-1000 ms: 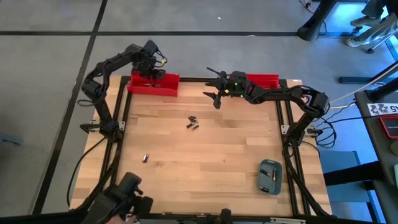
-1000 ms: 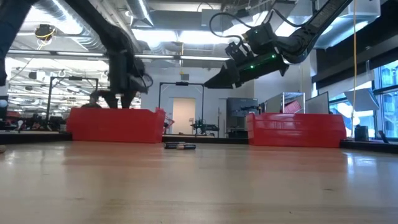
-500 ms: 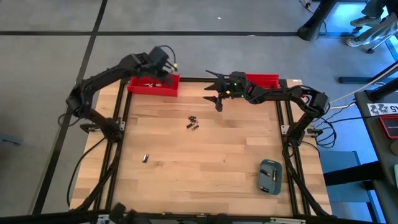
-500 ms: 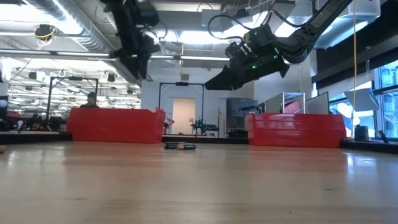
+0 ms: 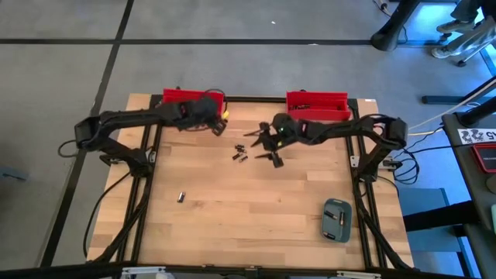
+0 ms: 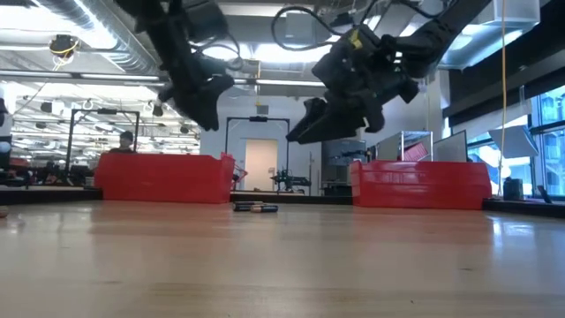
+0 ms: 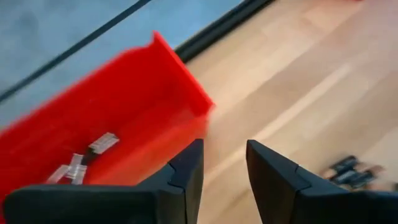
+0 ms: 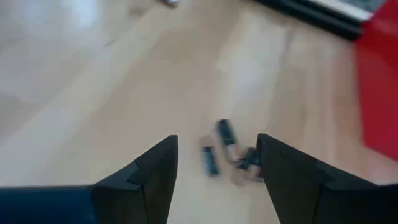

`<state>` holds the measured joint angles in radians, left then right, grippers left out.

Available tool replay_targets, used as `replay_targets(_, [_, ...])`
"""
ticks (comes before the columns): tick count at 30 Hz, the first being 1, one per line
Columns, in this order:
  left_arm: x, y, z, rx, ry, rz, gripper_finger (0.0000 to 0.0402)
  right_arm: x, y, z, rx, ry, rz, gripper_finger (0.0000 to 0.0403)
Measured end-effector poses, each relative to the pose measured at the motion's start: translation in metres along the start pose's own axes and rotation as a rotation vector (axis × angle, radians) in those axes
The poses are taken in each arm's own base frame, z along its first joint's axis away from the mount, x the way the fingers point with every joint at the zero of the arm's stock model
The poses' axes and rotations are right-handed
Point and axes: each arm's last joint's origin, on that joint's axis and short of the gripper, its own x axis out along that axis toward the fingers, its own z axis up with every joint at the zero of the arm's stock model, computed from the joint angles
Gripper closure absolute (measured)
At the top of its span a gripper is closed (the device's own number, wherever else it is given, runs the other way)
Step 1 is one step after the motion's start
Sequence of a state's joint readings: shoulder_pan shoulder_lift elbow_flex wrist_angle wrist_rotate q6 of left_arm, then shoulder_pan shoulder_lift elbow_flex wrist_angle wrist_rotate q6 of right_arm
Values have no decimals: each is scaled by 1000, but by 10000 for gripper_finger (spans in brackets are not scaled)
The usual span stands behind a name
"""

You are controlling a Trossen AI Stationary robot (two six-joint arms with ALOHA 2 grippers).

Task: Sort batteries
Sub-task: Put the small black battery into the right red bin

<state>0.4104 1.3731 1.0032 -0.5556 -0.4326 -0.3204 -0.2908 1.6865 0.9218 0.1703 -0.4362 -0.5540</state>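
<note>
A small cluster of dark batteries (image 5: 240, 152) lies on the wooden table near its middle, also seen in the low view (image 6: 254, 208). One more battery (image 5: 180, 197) lies alone toward the near left. Several batteries (image 7: 87, 155) lie inside the left red bin (image 5: 190, 99). My left gripper (image 5: 218, 124) hangs open and empty above the table beside that bin's right end (image 7: 224, 149). My right gripper (image 5: 262, 149) hovers open just right of the cluster, which shows beyond its fingers (image 8: 227, 152).
A second red bin (image 5: 316, 101) stands at the far right edge. A grey-blue case (image 5: 336, 219) lies at the near right. Black frame rails run along the table's left and right sides. Bare wood spreads across the near half of the table (image 5: 256, 225).
My left gripper has risen out of the left red bin and swung to the right and toward the near edge, past the bin's right end. My right gripper has tipped and come down toward the near edge, close to the battery cluster. The batteries have stayed where they were.
</note>
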Motion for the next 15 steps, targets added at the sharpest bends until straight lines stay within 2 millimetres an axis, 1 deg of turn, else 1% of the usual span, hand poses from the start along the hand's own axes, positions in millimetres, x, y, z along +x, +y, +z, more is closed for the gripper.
replay_targets(3, [1, -9, -24, -39, -57, -55, 296, 7, 10, 3, -2, 1, 34, 182])
replay_targets(5, [3, -16, -41, -56, -76, -92, 300, 12, 13, 1, 18, 4, 49, 182])
replay_targets(9, [5, -30, -70, -81, -98, -169, 304, 28, 13, -12, 59, -5, 74, 182])
replay_targets(12, [5, -40, -84, -116, -133, -229, 306, 42, 14, -27, 99, 12, 80, 182])
replay_targets(15, [5, -48, -97, -133, -185, -279, 306, 55, 15, -36, 98, -11, 90, 182])
